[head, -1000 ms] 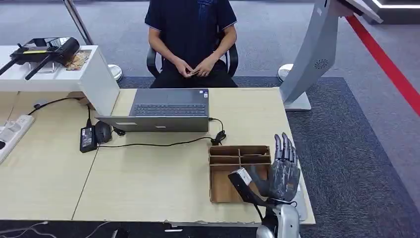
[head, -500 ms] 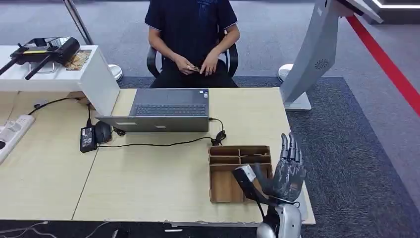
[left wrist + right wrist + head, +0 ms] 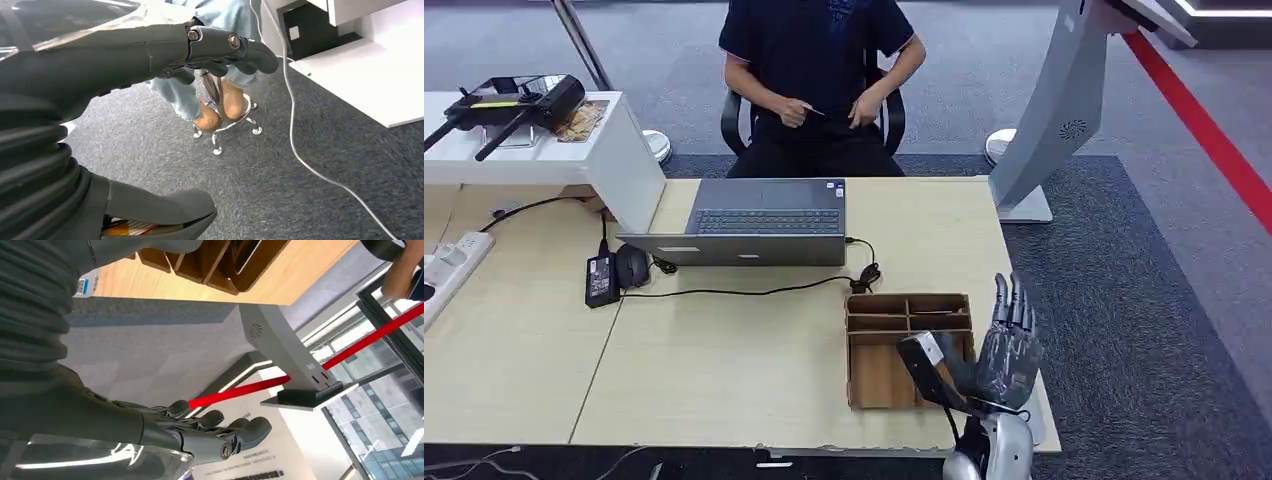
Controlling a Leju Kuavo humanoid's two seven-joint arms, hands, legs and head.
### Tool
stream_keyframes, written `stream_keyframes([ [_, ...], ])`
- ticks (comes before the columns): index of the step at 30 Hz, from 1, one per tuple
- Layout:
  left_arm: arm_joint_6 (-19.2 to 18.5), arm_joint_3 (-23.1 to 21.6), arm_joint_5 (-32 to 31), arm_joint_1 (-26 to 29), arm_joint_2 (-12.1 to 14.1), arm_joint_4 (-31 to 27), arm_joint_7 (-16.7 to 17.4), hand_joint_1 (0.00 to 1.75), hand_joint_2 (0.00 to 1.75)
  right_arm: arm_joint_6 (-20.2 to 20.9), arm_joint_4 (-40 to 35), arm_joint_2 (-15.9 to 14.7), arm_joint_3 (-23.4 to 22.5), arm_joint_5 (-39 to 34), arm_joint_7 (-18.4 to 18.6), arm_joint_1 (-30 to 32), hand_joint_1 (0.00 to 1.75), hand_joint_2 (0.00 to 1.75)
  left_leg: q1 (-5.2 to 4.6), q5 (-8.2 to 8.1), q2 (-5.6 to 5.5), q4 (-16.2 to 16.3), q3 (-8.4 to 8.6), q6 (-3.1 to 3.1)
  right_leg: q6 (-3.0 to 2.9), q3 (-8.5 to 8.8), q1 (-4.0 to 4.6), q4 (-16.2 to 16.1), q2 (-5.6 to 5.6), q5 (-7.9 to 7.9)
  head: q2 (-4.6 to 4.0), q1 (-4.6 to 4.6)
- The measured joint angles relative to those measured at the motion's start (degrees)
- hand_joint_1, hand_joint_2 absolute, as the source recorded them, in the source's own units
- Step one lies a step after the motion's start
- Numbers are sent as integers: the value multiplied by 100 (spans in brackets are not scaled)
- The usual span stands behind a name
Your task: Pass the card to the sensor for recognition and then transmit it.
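While the right hand (image 3: 1002, 345) stands upright over the table's (image 3: 724, 370) front right corner, its fingers (image 3: 1014, 300) point up, lie close side by side and hold nothing, with the thumb (image 3: 929, 362) stuck out to the side over the tray (image 3: 879, 385). From the right wrist camera the same hand (image 3: 200, 437) shows its fingers slightly curled, empty, with the grey stand (image 3: 285, 355) and a red floor stripe (image 3: 300, 377) beyond. The cardboard tray sits near the table's right edge, toward the front, divided into compartments; a dark flat item lies in one of its rear compartments, too small to identify. A laptop (image 3: 759, 222) lies open at the table's far edge, and a cable (image 3: 754, 290) runs from it along the tabletop to a black adapter (image 3: 601, 279) and a mouse (image 3: 631, 265) on its left. A person (image 3: 819, 80) sits on a chair beyond the far edge, holding a small thin thing, perhaps the card (image 3: 814, 111), in one hand, well apart from the robot. The left hand (image 3: 150, 55) hangs over grey carpet (image 3: 300, 190), fingers stretched out, nothing held. A white cable (image 3: 300, 150) trails across the carpet.
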Motion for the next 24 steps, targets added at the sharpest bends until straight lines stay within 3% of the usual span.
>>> stream_keyframes([
  [14,0,0,24,-1,7,0,-2,0,175,0,4,2,196,131,-64,2,0,175,0,0,0,0,0,0,0,1,0,1,0,0,0,0],
  [24,0,-2,46,-6,22,7,-122,0,175,0,2,-282,945,446,717,-163,0,175,0,0,0,0,0,0,0,2,1,1,0,0,0,0],
])
